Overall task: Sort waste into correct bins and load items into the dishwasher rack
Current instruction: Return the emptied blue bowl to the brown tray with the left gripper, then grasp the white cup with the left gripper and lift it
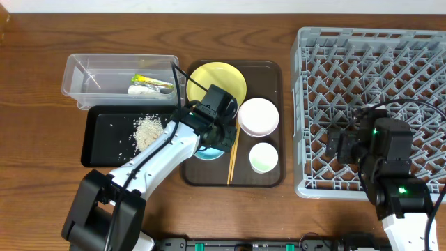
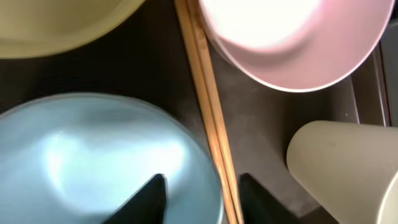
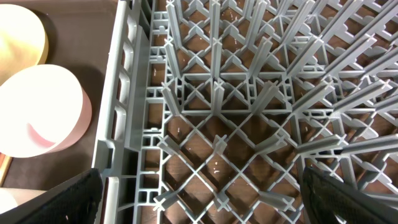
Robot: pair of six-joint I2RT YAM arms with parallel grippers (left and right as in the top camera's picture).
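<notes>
A: Wooden chopsticks just right of light blue bowl, on brown tray; left gripper part-open astride both.
B: Risk of pinching bowl rim too, sticks slipping. Right gripper wide over rack.

Dark brown serving tray lying flat near the middle of a brown wooden table

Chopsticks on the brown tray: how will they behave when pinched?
Thin wooden chopsticks: likely stiff, light. Lying flat on the tray beside the blue bowl, probably hard to get under. Two loose sticks may split or pivot.
</notes>
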